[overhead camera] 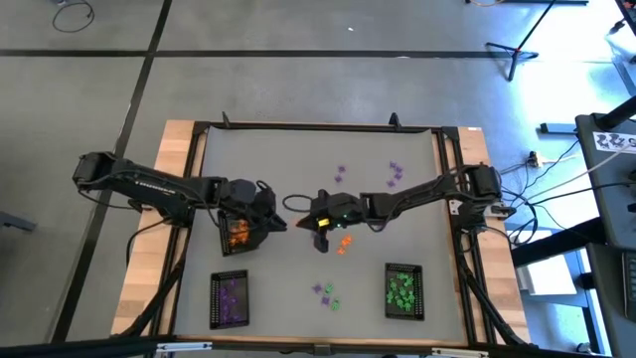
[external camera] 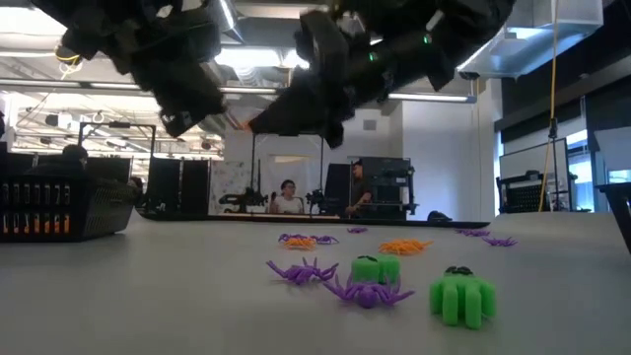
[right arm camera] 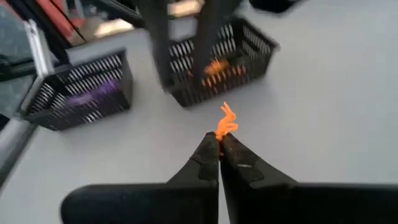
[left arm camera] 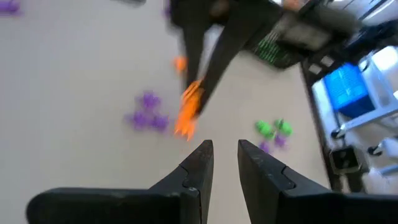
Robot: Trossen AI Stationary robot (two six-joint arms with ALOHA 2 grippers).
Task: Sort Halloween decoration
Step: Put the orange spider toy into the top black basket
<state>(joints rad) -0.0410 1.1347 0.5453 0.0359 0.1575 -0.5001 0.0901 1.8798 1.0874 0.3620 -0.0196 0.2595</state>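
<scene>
High view: three trays (overhead camera: 231,299) part-filled; right pincer (right arm camera: 219,138) pinches an orange trinket (right arm camera: 226,122); left pincer (left arm camera: 224,149) narrow, empty; loose trinkets (overhead camera: 328,294) remain.

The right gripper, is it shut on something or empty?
Shut on an orange trinket. In the right wrist view the right gripper's fingertips meet, and the orange piece sticks out from between them.

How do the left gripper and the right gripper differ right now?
The right gripper has its jaws shut on an orange decoration; the left gripper holds nothing, its jaws slightly apart. Both grippers are over open table. Both are dark and two-fingered.
</scene>
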